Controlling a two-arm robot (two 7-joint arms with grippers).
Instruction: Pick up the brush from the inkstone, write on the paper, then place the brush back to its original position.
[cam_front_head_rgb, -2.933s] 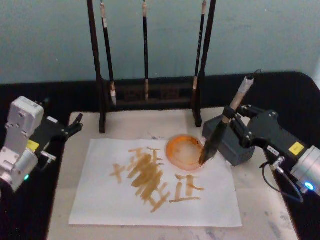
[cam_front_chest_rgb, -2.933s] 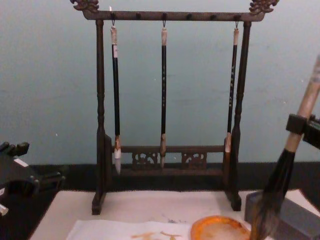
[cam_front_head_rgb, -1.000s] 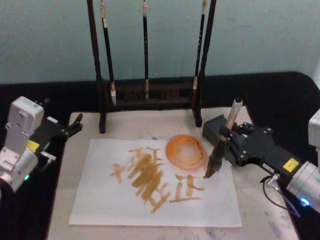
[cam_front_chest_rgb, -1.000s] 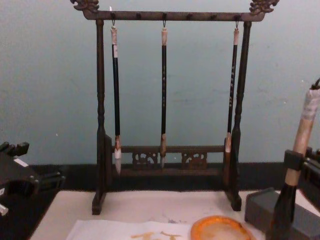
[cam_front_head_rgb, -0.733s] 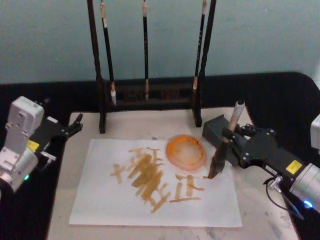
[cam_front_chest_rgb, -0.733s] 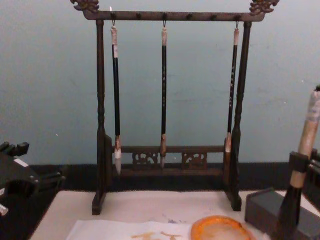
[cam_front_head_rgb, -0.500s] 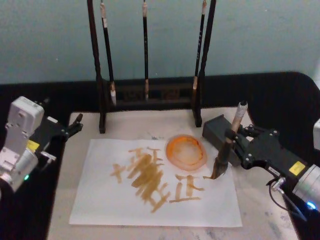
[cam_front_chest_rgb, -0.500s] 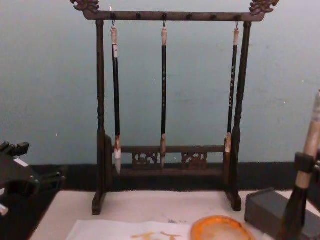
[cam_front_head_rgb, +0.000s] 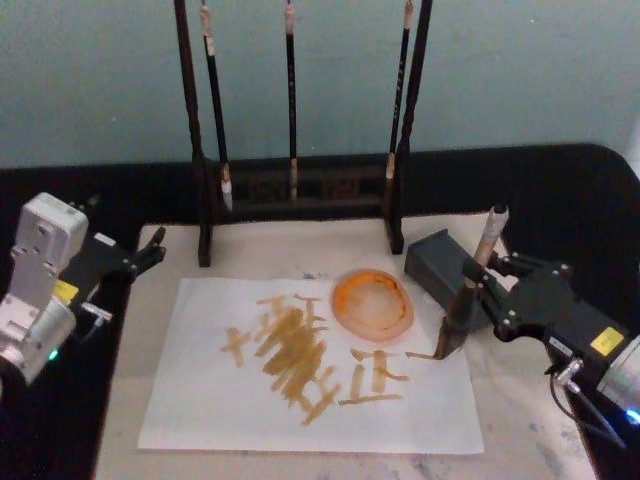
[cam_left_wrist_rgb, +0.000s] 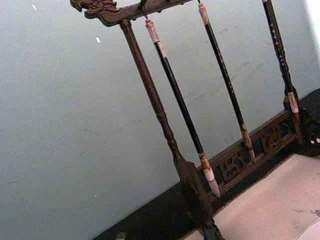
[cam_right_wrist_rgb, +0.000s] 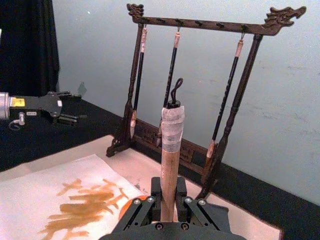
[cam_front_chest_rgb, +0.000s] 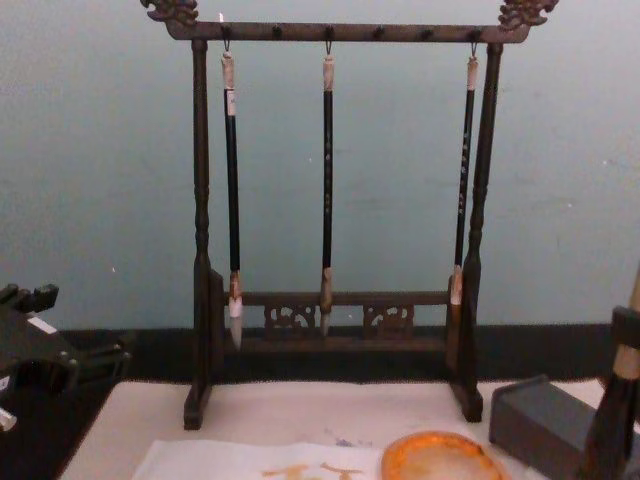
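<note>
Head view: brush (cam_front_head_rgb: 457, 318), beige handle, black lower section, dark tip on paper (cam_front_head_rgb: 200, 400).
Right gripper (cam_front_head_rgb: 478, 283): pinching handle.
Left gripper (cam_front_head_rgb: 145, 250): parked left.

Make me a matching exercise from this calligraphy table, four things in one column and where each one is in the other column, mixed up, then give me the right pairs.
Column one
1. brush
2. orange dish
3. thin brushes
4. left gripper

Column two
A. hanging from the wooden stand
B. resting at the far edge of the paper
C. clamped in the right gripper, tip down on the paper's right part
D. parked left of the mat

Pairs: 1-C, 2-B, 3-A, 4-D
</note>
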